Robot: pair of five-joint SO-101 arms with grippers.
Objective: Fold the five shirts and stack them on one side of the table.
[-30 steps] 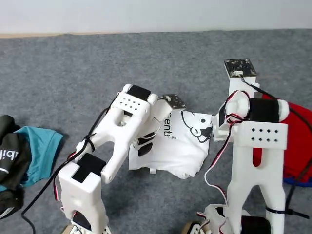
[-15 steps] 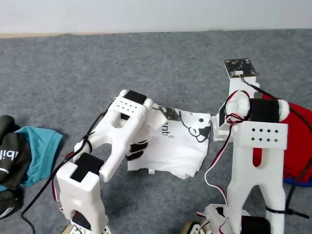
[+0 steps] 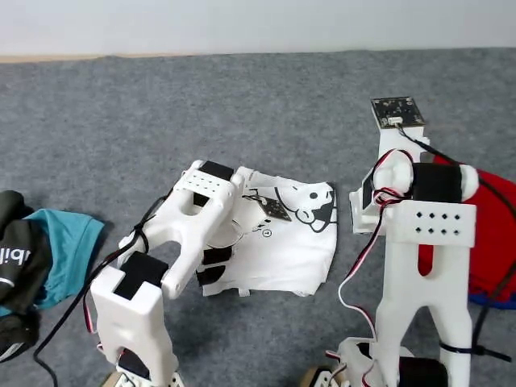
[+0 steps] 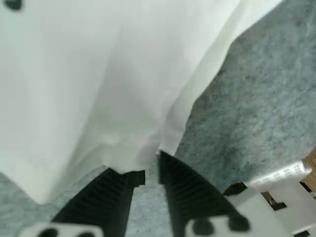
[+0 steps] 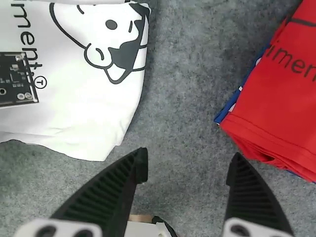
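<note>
Left claw (image 4: 150,168) nips the white shirt (image 4: 98,74) hem; right claw (image 5: 190,163) gapes wide, red shirt (image 5: 276,98) cut off

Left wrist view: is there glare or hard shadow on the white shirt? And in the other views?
Left wrist view: no glare on the white shirt, only soft grey shading along its folds. Right wrist view: even light, a thin dark shadow under the edge of the red shirt. High view: flat light, no glare on the table.
</note>
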